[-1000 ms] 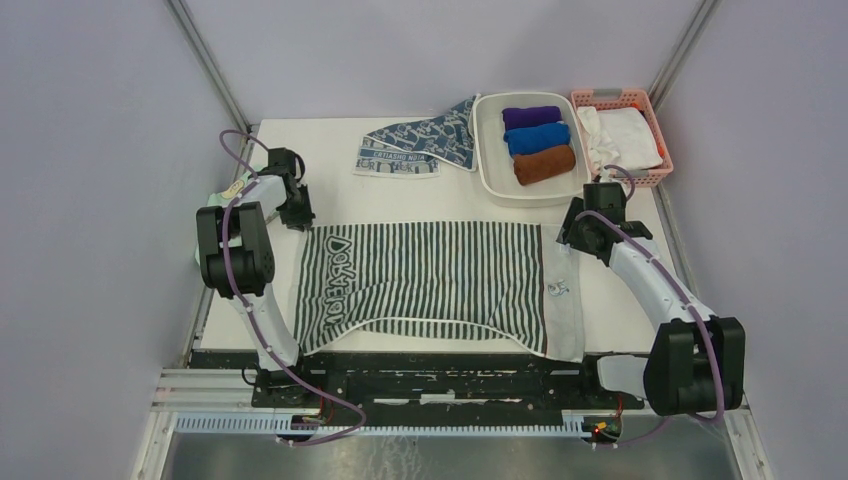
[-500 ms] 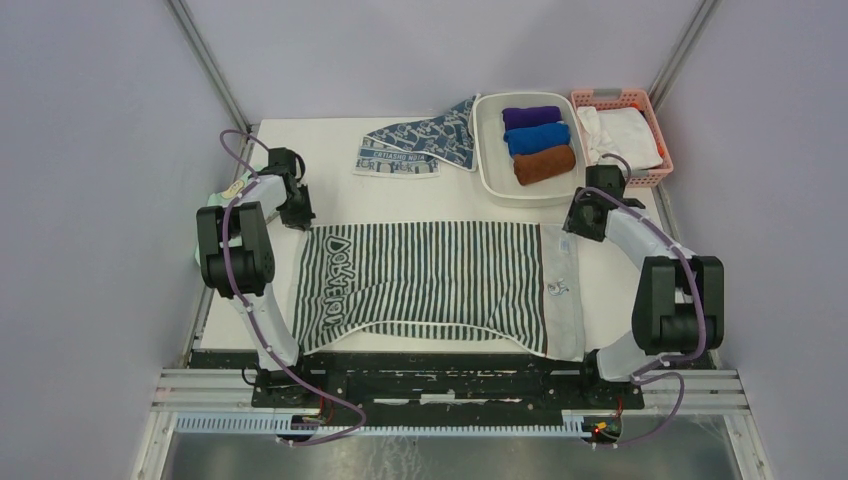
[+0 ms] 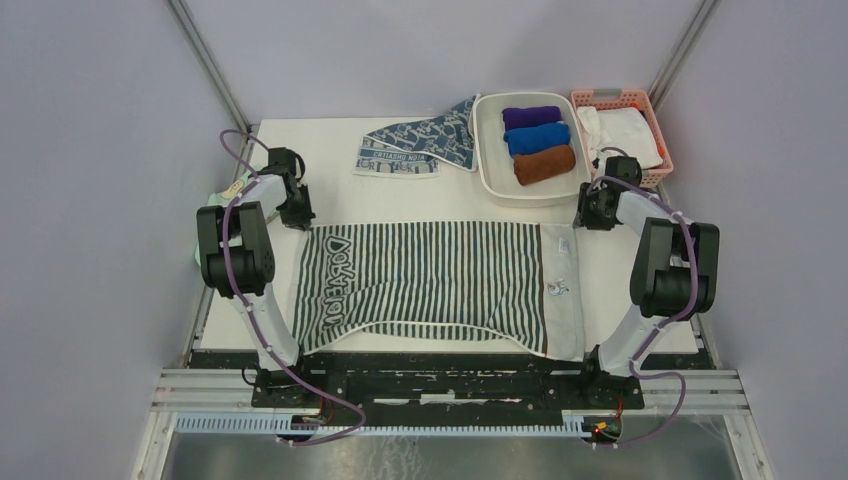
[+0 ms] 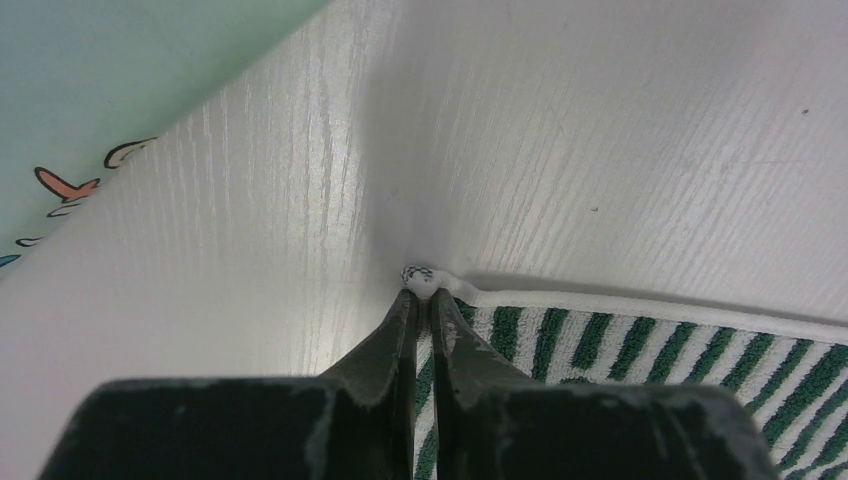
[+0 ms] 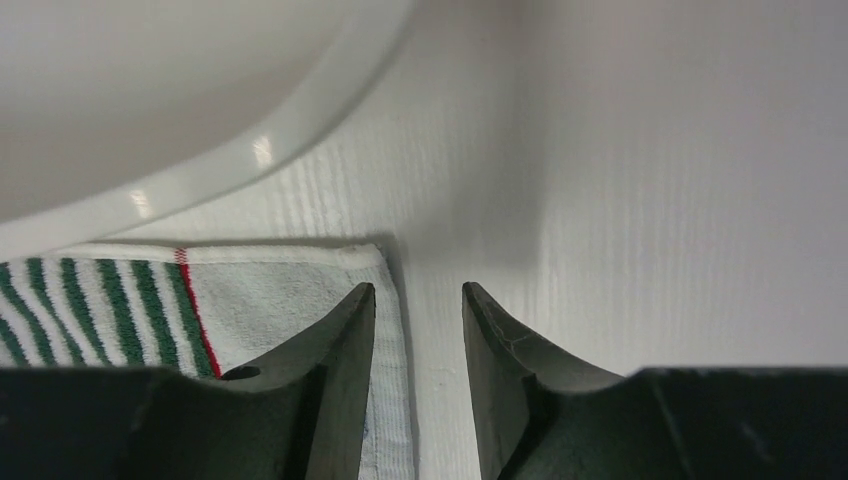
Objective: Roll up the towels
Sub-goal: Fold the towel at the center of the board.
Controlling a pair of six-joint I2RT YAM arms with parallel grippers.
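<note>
The dark green-and-white striped towel (image 3: 430, 278) lies spread flat across the table, its white lettering at the left end. My left gripper (image 3: 299, 218) is shut on its far left corner (image 4: 428, 283). My right gripper (image 3: 582, 216) is open at the far right corner; one finger is over the towel's white hem (image 5: 300, 300) and the other over bare table. The blue-grey patterned towel (image 3: 420, 140) with its white lettered band lies crumpled at the back, left of the white tray.
A white tray (image 3: 490, 165) at the back holds purple, blue and brown rolls. A pink basket (image 3: 655, 125) with white cloth stands to its right. A mint-green cartoon cloth (image 4: 110, 90) hangs off the table's left edge. The tray's rim (image 5: 200, 170) is close to my right gripper.
My right arm has moved down and slightly back, bringing its gripper down to the towel's far right corner beside the tray. The left arm has not moved.
</note>
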